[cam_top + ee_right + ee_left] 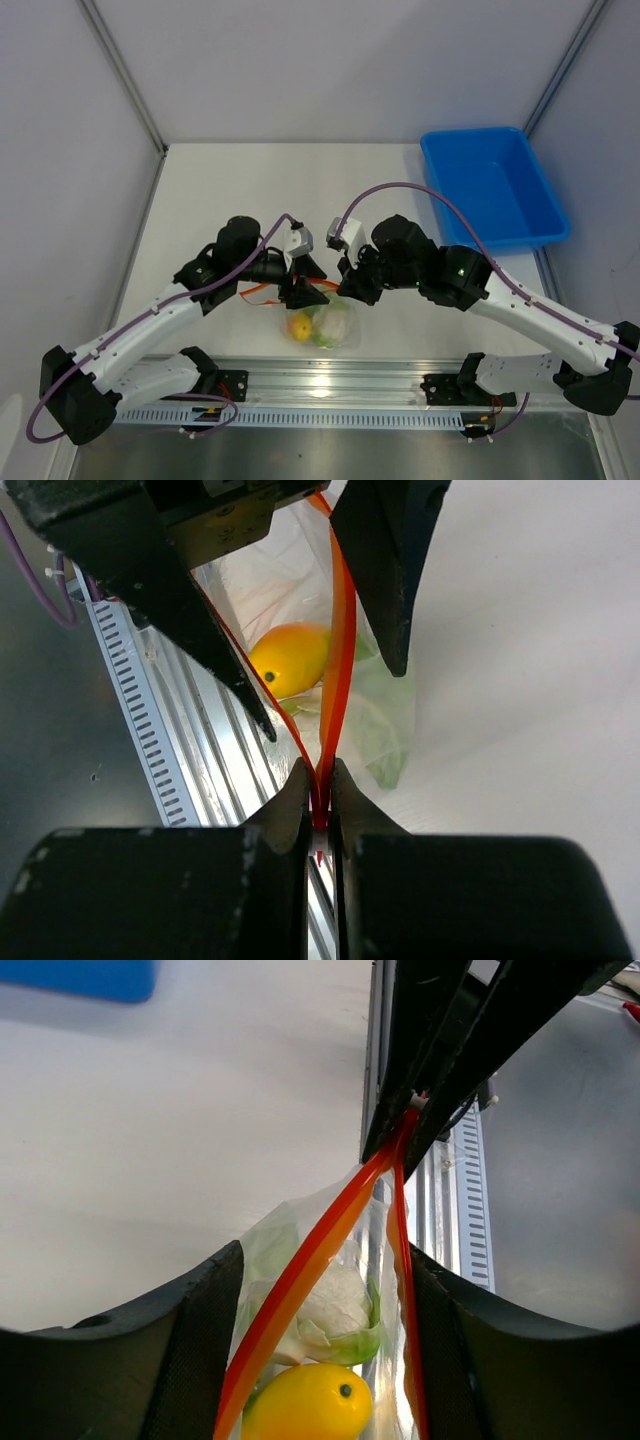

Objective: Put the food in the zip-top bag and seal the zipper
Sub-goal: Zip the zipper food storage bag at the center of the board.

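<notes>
The clear zip-top bag (338, 332) hangs by the table's near edge with the orange-yellow fruit (299, 326), the white cauliflower (331, 320) and a green piece (322, 341) inside. My right gripper (320, 780) is shut on one end of the orange-red zipper (342, 650). The zipper's two strips spread apart from there, so the mouth stands open. My left gripper (325, 1255) is open, with one finger on each side of the zipper (300, 1280) strips. The fruit (305, 1402) and cauliflower (335, 1300) lie below them.
A blue tray (495, 190) stands at the back right. An aluminium rail (330, 385) runs along the table's near edge just below the bag. Both arms meet over the front middle of the table.
</notes>
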### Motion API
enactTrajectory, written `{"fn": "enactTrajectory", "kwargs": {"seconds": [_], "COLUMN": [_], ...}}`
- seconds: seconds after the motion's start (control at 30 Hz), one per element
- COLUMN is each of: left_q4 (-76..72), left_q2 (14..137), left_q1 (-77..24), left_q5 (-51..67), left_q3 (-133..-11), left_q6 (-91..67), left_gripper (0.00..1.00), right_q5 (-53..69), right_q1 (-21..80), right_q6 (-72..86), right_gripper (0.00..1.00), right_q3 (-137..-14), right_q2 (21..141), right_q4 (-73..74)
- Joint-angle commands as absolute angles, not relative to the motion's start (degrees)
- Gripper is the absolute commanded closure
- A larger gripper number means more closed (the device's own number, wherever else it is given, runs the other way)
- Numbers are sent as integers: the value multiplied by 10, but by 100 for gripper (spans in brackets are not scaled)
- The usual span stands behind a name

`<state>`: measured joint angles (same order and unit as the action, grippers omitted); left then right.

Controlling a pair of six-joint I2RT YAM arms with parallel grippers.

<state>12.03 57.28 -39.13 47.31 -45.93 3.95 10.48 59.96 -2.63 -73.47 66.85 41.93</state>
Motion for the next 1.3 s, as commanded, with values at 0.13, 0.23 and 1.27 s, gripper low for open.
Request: {"fn": "enactTrajectory", "kwargs": {"seconds": [0.13, 0.23, 1.27], "left_q4": [154, 173, 221], "left_q2": [578, 591, 630], "left_q1": [-395, -395, -388], "left_q5": [456, 463, 462], "left_q3": [-500, -519, -556], "left_q6": [56, 58, 27], "left_gripper": [52, 71, 99], "right_q5": [117, 112, 242], "right_q1": [591, 590, 485], "right_q6": [-30, -27, 106], "right_gripper": [100, 100, 71], "right_q3": [-733, -731, -491], "right_q2": [651, 654, 522], "right_q4": [406, 407, 187]}}
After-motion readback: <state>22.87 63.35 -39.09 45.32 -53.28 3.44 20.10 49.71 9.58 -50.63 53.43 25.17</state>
